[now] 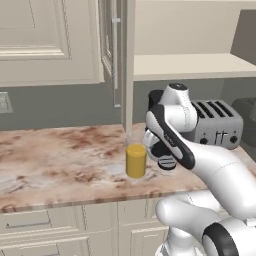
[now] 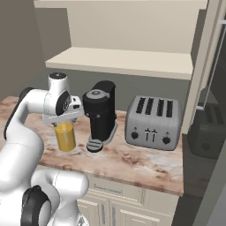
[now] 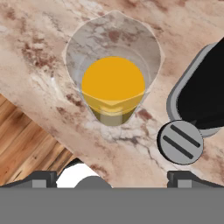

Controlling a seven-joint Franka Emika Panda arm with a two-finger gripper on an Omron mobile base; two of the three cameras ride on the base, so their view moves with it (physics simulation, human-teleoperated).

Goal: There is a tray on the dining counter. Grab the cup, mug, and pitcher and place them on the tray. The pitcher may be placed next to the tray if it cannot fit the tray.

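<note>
- The marbled worktop with cream drawers below it is running across the left base view, and it is carrying everything else here; in the hand view a strip of wooden floor is showing past its edge.
- The white arm is bending forward over the worktop, with its hand pointing down.
- The toaster, silver with four slots, is sitting at the back of the worktop, well apart from the pitcher.
- The black coffee machine is standing between the toaster and the pitcher, its round grey drip plate lying just beside the pitcher's base in the hand view.
- The pitcher, clear glass with orange-yellow liquid inside, is standing upright on the worktop near its front edge, just beside the coffee machine; in the hand view its open mouth is facing the camera.
- The gripper is hanging off to one side of the pitcher, and its two dark fingertips are standing wide apart at the bottom of the hand view, one on each side, gripping nothing and apart from the glass.
</note>
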